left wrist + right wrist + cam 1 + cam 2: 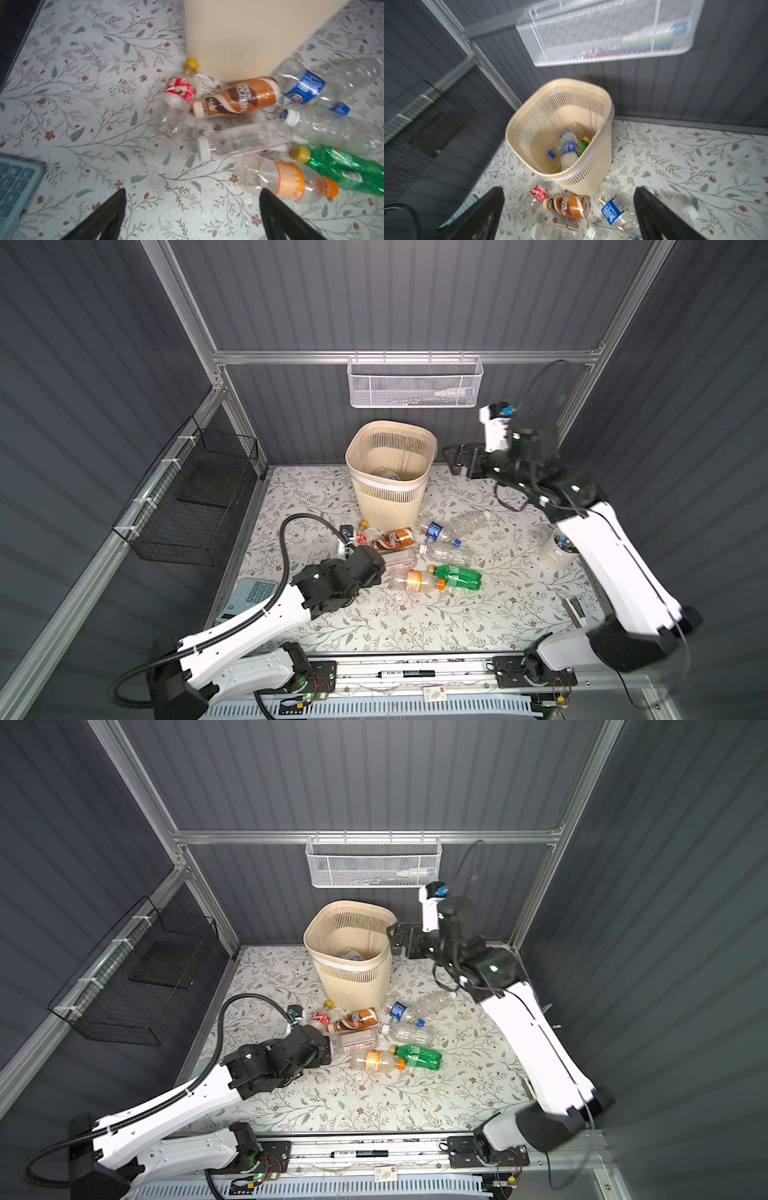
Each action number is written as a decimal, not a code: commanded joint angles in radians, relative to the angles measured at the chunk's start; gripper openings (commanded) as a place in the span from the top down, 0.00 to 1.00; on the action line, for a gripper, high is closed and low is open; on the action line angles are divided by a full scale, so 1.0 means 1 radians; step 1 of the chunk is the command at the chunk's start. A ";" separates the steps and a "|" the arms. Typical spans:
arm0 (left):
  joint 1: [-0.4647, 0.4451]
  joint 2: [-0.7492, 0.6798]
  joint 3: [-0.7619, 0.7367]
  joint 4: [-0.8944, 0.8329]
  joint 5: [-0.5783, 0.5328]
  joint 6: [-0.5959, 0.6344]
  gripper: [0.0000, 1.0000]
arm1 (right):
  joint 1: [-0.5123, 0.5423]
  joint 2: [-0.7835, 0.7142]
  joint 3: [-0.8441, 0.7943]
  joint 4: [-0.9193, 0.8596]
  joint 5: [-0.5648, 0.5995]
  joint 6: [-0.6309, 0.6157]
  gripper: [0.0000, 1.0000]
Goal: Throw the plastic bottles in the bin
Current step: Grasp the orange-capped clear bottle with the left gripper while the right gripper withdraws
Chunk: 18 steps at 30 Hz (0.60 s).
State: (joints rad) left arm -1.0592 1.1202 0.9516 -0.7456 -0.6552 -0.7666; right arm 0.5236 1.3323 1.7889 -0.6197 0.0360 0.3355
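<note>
Status: the bin point(390, 506) stands upright at the back of the counter point(415, 626); several binned bottles point(570, 148) lie at its bottom; about eight loose plastic bottles point(448, 552) lie on their sides in a cluster directly in front of its base, so by this judgement the task is partly done.

Right gripper point(569, 190): jaws wide apart with nothing between them; raised, just beside the bin's rim on the right in both top views; well apart from the cluster below.

Left gripper point(192, 193): jaws wide apart, empty; low over the counter at the near-left edge of the cluster; this arm is clearly the nearer one for the next pick.

Governing relation: the clear white-capped bottle point(247, 138) lies straight ahead of the left jaws, between the brown-labelled bottle point(245, 96) and the orange-labelled bottle point(288, 180); its long axis runs nearly along the line joining the two fingertips, not across it; a grip on its body would probably call for a wrist roll before descent.

Alternative: the orange-labelled bottle lies just beside one left finger, its axis similarly aligned, touching the green bottle point(349, 168); lifting it may disturb that neighbour.
</note>
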 commanded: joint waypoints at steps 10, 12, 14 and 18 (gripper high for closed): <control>-0.178 0.380 0.233 0.182 0.143 0.554 0.00 | -0.268 -0.515 -0.801 0.080 0.041 0.192 0.01; -0.177 0.406 0.248 0.152 0.167 0.635 0.00 | -0.318 -0.567 -0.862 0.055 0.015 0.207 0.01; -0.179 0.433 0.260 0.122 0.197 0.728 0.00 | -0.354 -0.597 -0.903 0.034 -0.003 0.215 0.01; -0.176 0.519 0.296 0.055 0.273 0.891 0.00 | -0.388 -0.614 -0.949 0.030 -0.027 0.228 0.01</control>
State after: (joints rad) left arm -1.2346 1.5902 1.2076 -0.6159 -0.4625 -0.0628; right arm 0.1501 0.7208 0.8597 -0.5976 0.0471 0.5346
